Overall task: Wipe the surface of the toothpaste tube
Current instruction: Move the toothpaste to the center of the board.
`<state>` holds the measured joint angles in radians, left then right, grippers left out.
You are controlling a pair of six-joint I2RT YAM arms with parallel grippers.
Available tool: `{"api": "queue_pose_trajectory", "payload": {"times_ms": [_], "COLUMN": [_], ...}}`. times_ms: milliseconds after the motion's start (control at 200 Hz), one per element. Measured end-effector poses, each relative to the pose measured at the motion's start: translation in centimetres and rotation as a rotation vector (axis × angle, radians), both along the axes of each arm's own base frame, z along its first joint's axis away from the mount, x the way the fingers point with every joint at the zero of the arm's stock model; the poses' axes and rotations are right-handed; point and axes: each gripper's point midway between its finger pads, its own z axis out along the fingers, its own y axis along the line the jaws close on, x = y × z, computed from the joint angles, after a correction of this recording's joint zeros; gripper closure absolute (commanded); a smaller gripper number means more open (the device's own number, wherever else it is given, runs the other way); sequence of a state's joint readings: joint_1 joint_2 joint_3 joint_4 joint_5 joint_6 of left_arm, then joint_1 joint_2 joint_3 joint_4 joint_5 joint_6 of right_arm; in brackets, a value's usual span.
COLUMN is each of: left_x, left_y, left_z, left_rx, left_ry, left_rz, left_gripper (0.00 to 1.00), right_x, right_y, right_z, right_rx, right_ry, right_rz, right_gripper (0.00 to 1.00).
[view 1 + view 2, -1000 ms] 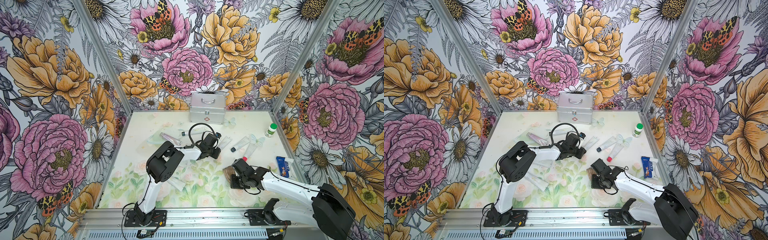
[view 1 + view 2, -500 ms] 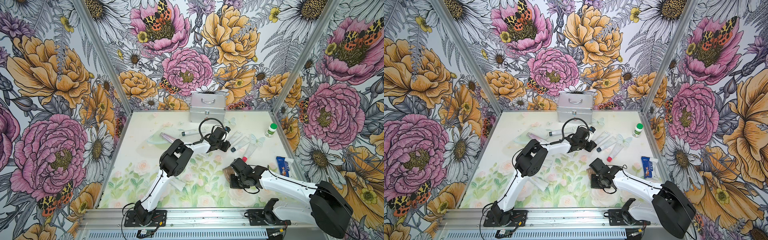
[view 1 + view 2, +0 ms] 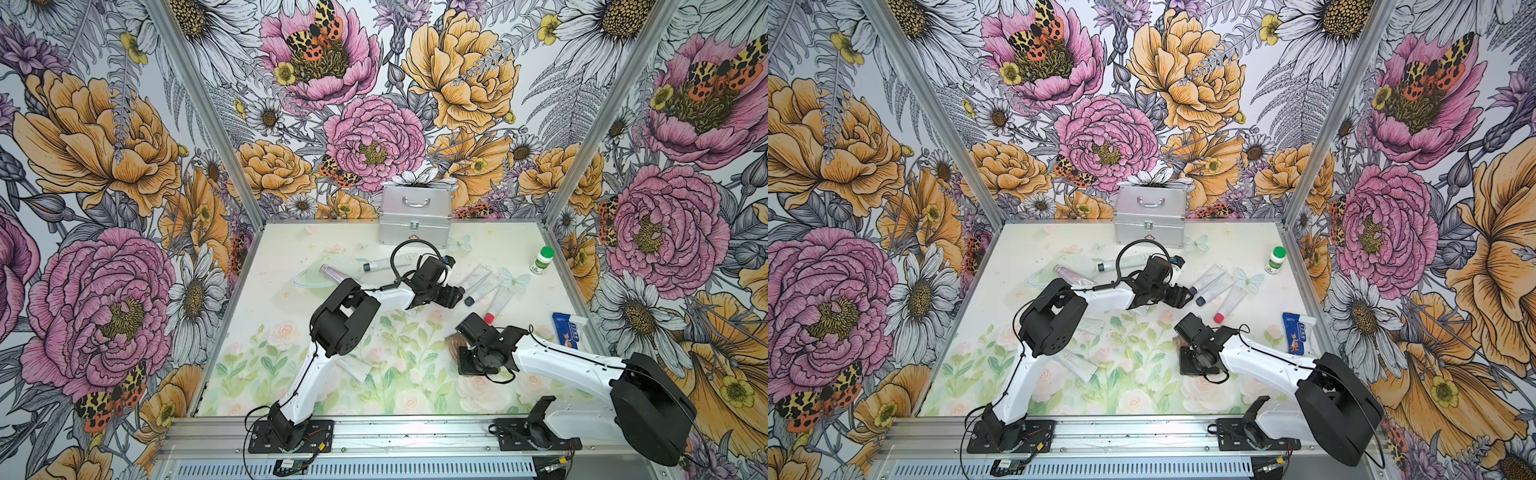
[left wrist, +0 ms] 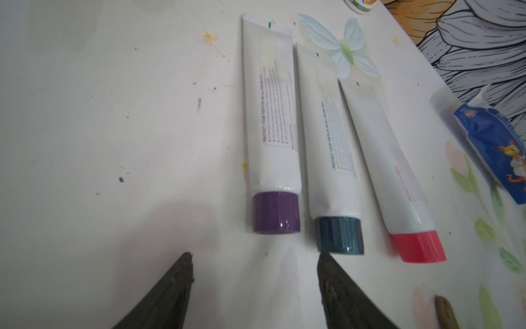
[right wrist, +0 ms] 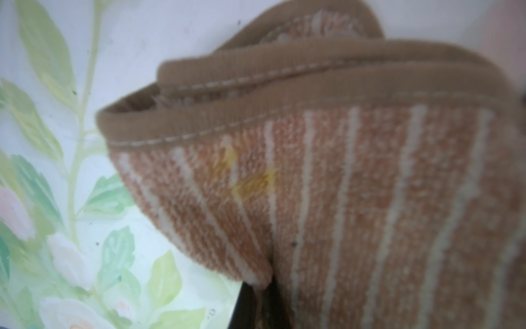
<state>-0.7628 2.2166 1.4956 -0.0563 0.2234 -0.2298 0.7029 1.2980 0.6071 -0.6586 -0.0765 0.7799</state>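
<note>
In a top view, three toothpaste tubes lie side by side on the floral surface [image 3: 257, 374], towards its far right corner: a purple-capped tube [image 3: 474, 277], a dark-blue-capped tube [image 3: 483, 287] and a red-capped tube [image 3: 500, 299]. The left gripper [image 3: 455, 296] sits just beside their caps. The right gripper [image 3: 462, 356] is low over the surface, nearer the front edge, with a brown cloth [image 3: 452, 341] at its tip. A silver case [image 3: 415, 220] stands at the far edge, and a blue packet [image 3: 567, 330] lies by the right edge. In the left wrist view, the left gripper [image 4: 254, 256] has its jaws spread wide with nothing between them. One fingertip [image 4: 323, 257] almost meets the dark-blue cap, and the purple-capped tube [image 4: 270, 114] lies straight ahead. In the right wrist view, the striped cloth [image 5: 341, 185] bunches up from the closed right jaws, which pinch it.
</note>
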Motion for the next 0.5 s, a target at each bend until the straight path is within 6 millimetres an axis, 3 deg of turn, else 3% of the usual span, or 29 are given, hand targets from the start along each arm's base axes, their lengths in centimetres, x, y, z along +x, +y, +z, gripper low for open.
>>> {"api": "queue_pose_trajectory", "payload": {"times_ms": [300, 395, 495], "left_x": [-0.3, -0.5, -1.1], "left_y": [8.2, 10.3, 13.5], "left_z": [6.0, 6.0, 4.5], "left_rx": [0.028, 0.051, 0.103], "left_ry": [-0.071, -0.074, -0.039], "left_rz": [0.158, 0.199, 0.257], "left_gripper": [0.25, 0.25, 0.25], "right_x": [6.6, 8.5, 9.6], "right_y": [-1.2, -1.2, -1.0], "right_z": [1.9, 2.9, 3.4], "right_rx": [0.008, 0.019, 0.029], "right_ry": [-0.05, -0.078, -0.092], "right_rz": [-0.074, -0.081, -0.072], "right_gripper": [1.0, 1.0, 1.0]}}
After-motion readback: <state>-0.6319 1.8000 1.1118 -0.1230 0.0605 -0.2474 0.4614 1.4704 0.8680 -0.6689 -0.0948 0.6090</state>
